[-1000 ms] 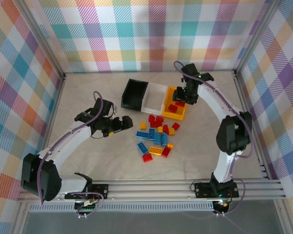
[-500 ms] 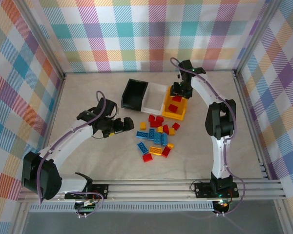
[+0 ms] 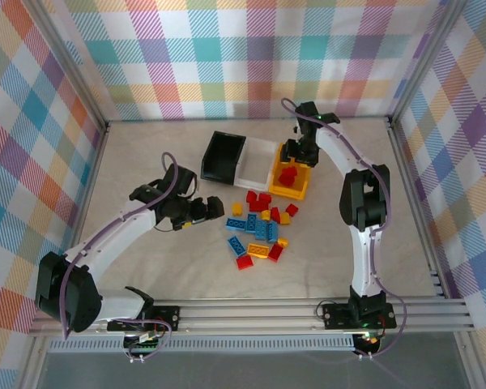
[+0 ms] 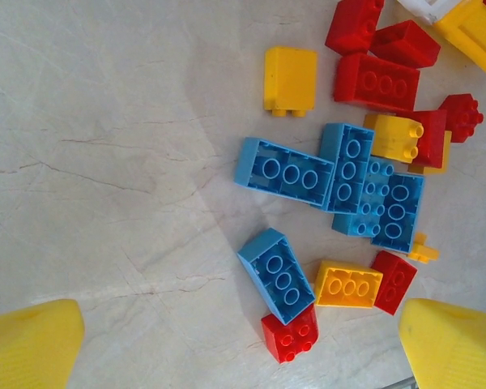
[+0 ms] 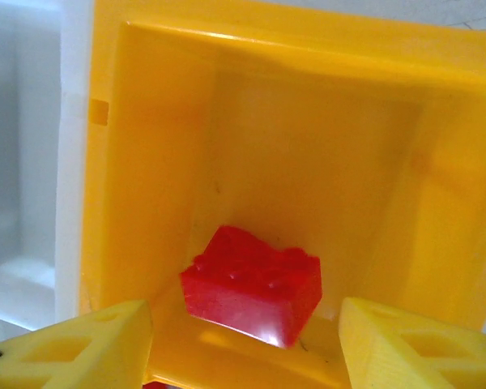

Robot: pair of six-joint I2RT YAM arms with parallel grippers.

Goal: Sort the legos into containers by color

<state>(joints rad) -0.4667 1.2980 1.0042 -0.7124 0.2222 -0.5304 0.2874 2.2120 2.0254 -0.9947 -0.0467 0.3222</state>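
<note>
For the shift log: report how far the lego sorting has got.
Done: a red brick lies in the yellow bin. In hand: nothing; the right arm's jaws stand open above it. Left: the mixed red, blue and yellow pile; white bin looks empty.

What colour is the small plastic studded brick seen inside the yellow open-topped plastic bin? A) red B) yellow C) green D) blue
A: the right wrist view shows a small red plastic studded brick inside the yellow plastic bin.
</note>
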